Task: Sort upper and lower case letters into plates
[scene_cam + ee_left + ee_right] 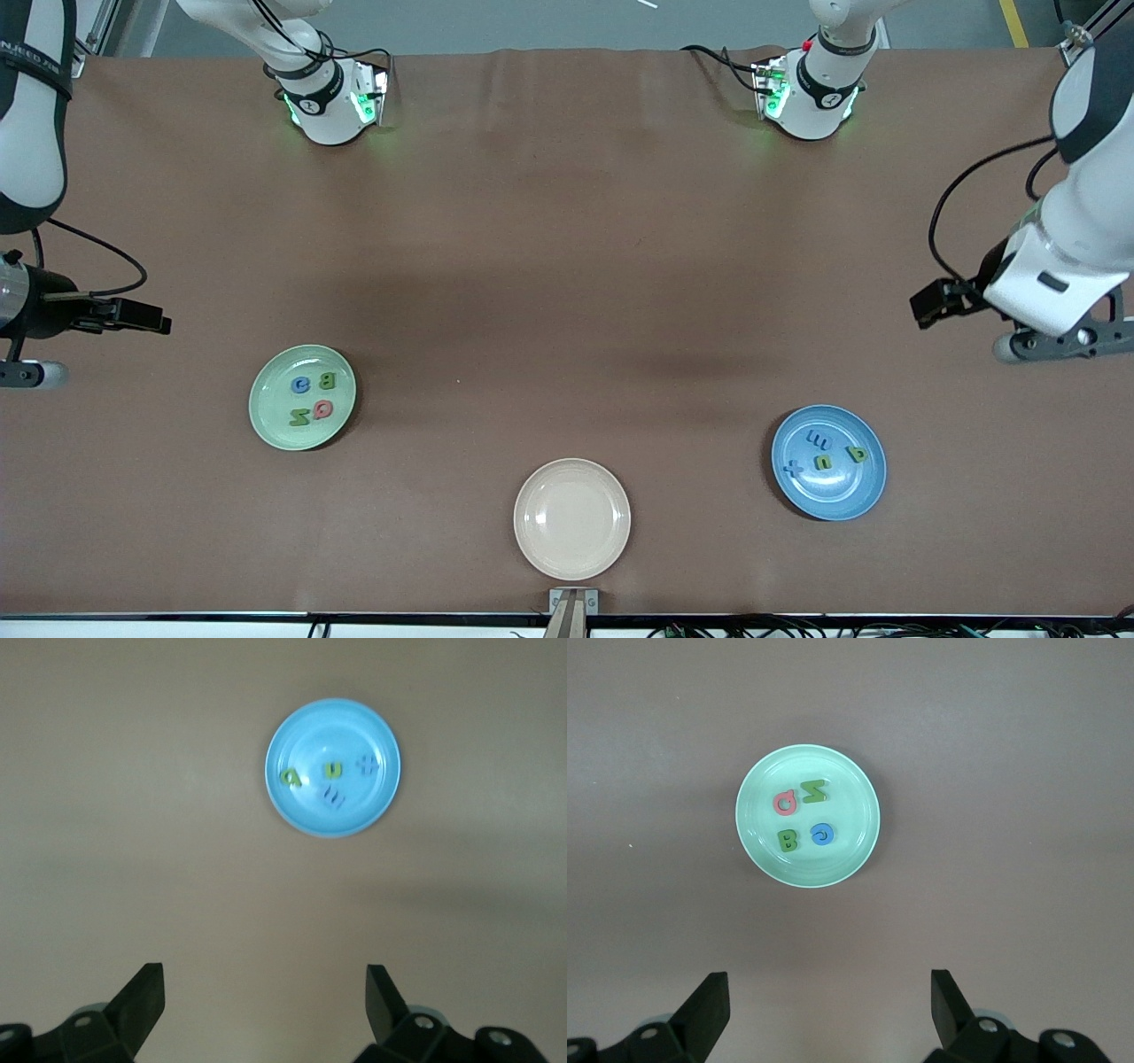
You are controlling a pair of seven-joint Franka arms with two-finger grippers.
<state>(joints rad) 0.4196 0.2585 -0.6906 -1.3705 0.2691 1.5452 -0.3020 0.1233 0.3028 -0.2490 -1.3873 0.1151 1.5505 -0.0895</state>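
Letters, small flat coloured pieces, eight in all, already lying in two plates.

Front view: the green plate [302,398] sits on the brown worktop [567,266] toward my right arm's end, holding four pieces, of which B, Q and Z read plainly and a blue one may be C. The blue plate [828,462] sits toward my left arm's end with four pieces, u and m among them; the rest are too small to read. A cream plate [572,518], with nothing in it, lies between the two, nearer the camera. My left hand [1059,341] and right hand [27,372] are both moving, high over the worktop's ends. No brand shows on any plate.

Left wrist view: my left hand [266,997] hangs spread wide and holds nothing, the blue plate [297,811] ahead of it.

Right wrist view: my right hand [830,1001] likewise gapes and carries nothing, the green plate [762,855] ahead.

Handling, by my judgement: pieces light, thin and stiffish; pinch across the edges. Plates glossy, so pieces may skid.
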